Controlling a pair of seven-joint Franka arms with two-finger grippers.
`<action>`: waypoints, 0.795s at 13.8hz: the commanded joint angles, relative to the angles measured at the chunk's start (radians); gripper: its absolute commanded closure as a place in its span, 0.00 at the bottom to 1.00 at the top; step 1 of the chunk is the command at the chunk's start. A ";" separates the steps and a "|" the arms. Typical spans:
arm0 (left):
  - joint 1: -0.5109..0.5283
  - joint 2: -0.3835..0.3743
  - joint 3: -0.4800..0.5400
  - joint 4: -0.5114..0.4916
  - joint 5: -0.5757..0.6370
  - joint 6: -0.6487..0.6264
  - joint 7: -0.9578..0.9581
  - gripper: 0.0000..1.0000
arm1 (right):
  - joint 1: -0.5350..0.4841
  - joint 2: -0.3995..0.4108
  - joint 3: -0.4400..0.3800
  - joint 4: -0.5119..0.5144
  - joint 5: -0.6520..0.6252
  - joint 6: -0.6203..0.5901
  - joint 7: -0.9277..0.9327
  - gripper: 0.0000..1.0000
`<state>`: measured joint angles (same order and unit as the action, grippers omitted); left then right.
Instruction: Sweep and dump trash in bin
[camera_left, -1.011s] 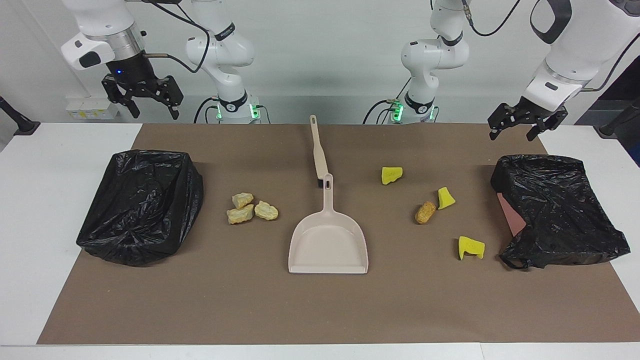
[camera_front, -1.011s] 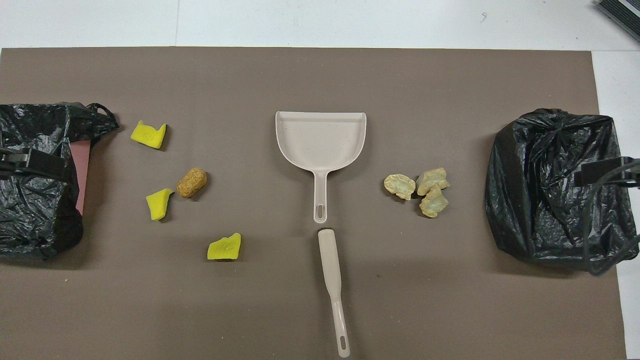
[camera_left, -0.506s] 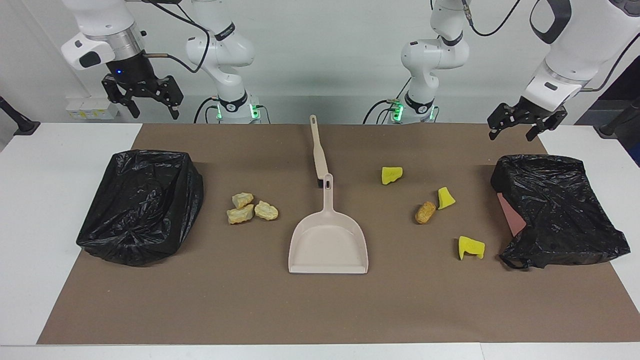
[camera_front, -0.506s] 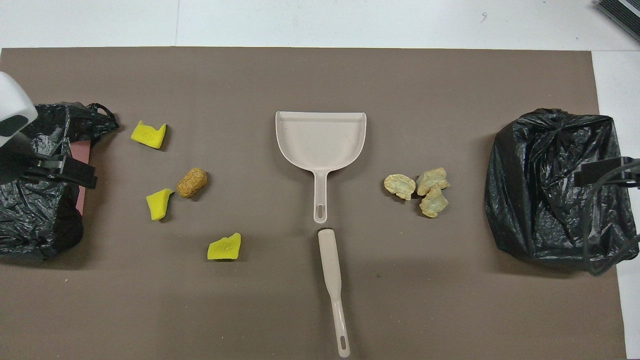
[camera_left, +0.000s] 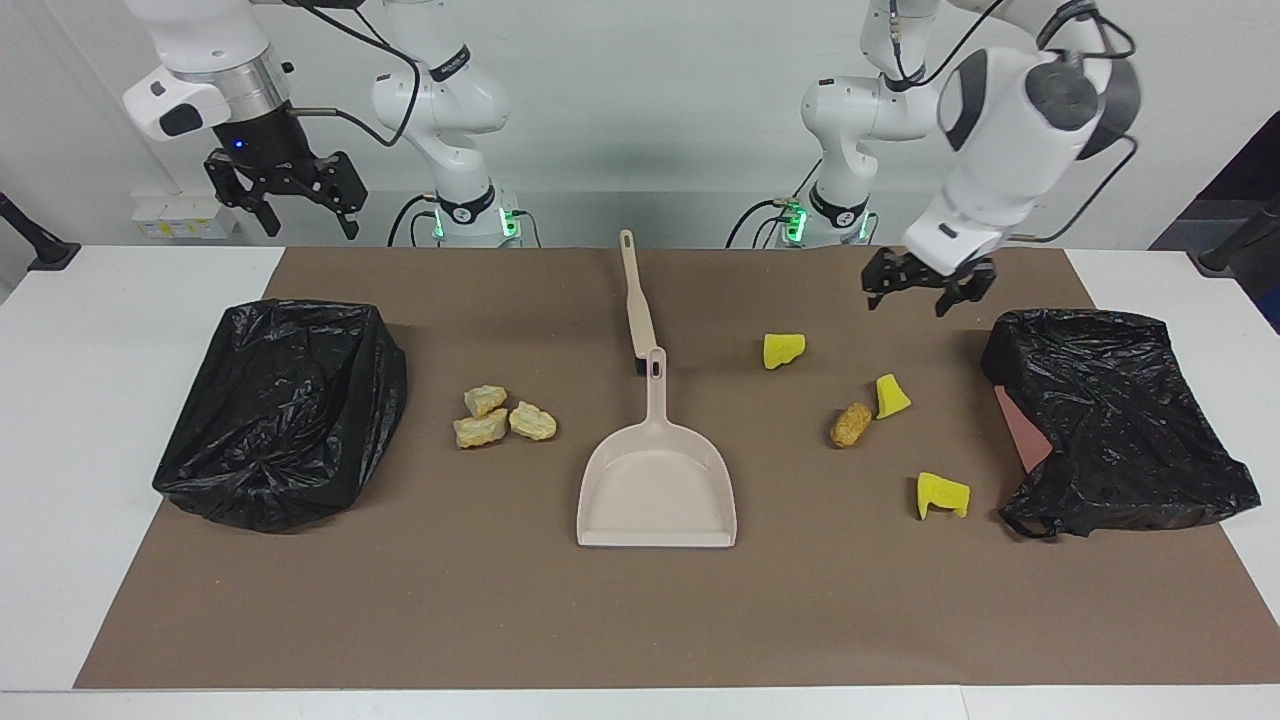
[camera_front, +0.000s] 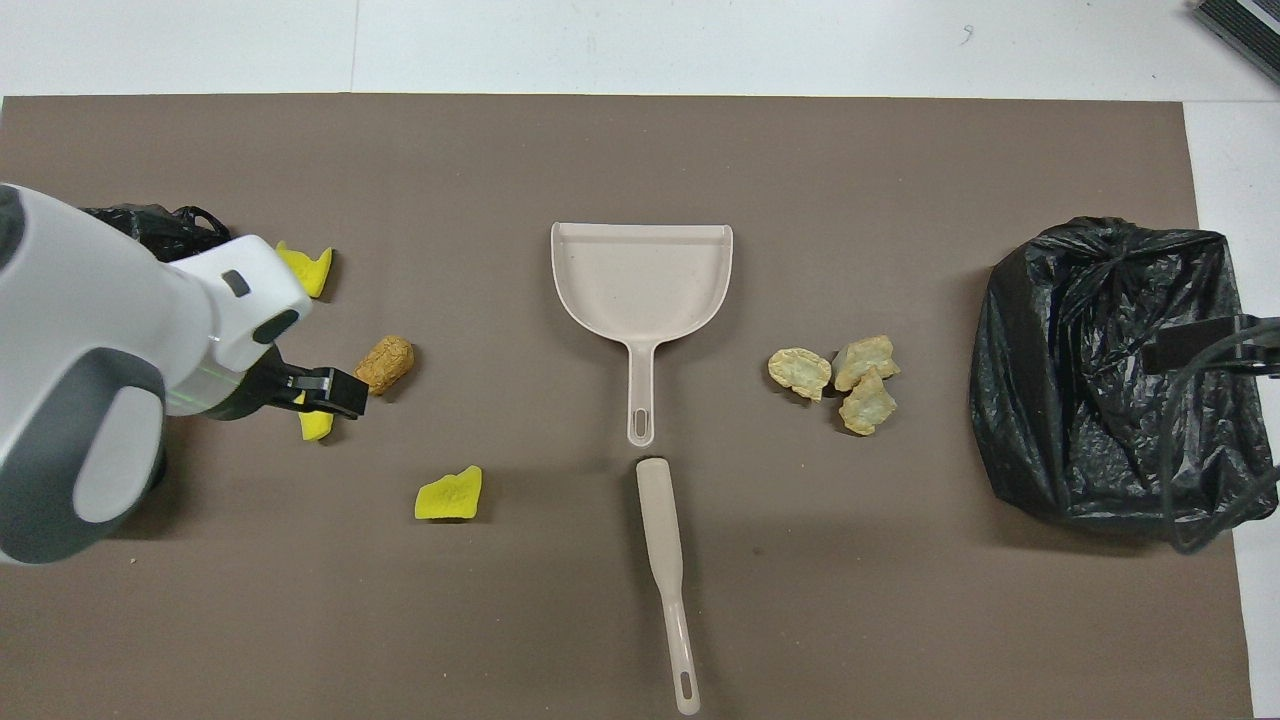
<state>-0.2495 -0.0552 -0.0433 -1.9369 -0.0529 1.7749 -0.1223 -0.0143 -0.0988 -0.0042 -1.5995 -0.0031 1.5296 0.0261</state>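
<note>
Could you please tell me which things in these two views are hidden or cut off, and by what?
- Bin at the left arm's end: almost wholly covered in the overhead view by the left arm.
- Two yellow sponge pieces: partly covered in the overhead view by the left arm and left pincer.
- Right pincer: barely shows at the overhead view's edge.
- Brush: the tip of its head is partly hidden in the facing view by the dustpan handle.

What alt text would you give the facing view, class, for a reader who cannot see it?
Both open grippers hang empty: left gripper above the mat near three yellow sponge pieces, right gripper waiting above a black bin bag. Dustpan and brush lie untouched mid-table.
</note>
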 joint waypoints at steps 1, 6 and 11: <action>-0.095 -0.058 0.017 -0.121 -0.027 0.099 -0.107 0.00 | 0.030 -0.025 -0.029 -0.036 0.008 0.024 -0.012 0.00; -0.278 -0.117 0.017 -0.255 -0.068 0.198 -0.255 0.00 | 0.062 -0.025 -0.066 -0.036 0.006 0.024 -0.012 0.00; -0.488 -0.092 0.017 -0.335 -0.136 0.319 -0.402 0.00 | 0.060 -0.027 -0.066 -0.037 0.008 0.020 -0.009 0.00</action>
<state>-0.6534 -0.1309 -0.0468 -2.2053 -0.1616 2.0145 -0.4586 0.0422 -0.0988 -0.0629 -1.6018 -0.0032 1.5296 0.0261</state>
